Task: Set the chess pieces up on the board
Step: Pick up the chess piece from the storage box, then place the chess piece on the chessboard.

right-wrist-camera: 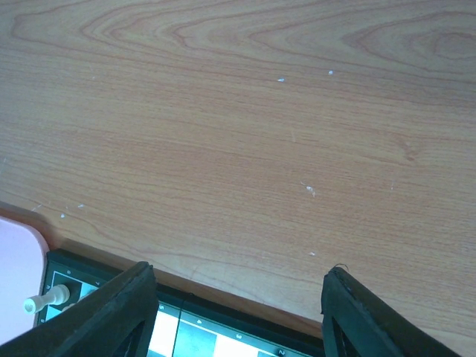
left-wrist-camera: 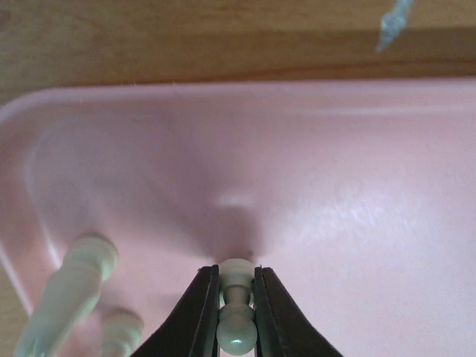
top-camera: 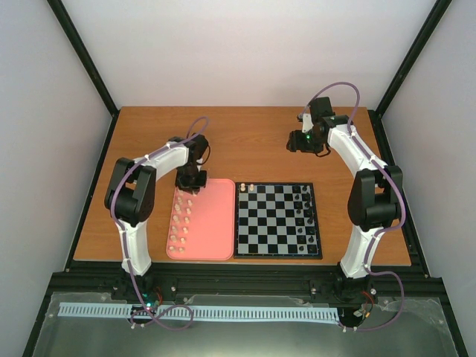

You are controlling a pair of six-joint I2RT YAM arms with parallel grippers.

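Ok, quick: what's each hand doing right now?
Left hand: closed on a white piece.
Right hand: open, empty.

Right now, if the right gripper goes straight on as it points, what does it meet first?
Most likely the bare wooden table just past the board; the right gripper stands open and empty. How far off the wood lies I cannot tell.
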